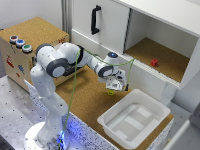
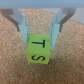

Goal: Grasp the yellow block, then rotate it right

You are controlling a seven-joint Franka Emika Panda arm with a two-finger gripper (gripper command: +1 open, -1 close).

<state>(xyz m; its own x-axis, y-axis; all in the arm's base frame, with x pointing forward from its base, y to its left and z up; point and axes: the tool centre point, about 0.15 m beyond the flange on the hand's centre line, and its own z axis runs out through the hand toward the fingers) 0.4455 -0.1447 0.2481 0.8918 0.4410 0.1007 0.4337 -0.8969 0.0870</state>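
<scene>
Gripper (image 2: 40,30) is straddling the yellow block (image 2: 39,50) in the wrist view, one finger (image 2: 22,27) standing on each side of the block's far edge; the pads are pressing it. Letters T and S are showing on the block's faces, and it is held above the cork table (image 2: 70,65). Seen in the exterior view, the block (image 1: 111,92) is held in the gripper (image 1: 116,88), just beyond the white bin (image 1: 107,120). Farther right, a small red block (image 1: 154,62) is resting inside the open cabinet (image 1: 165,60).
</scene>
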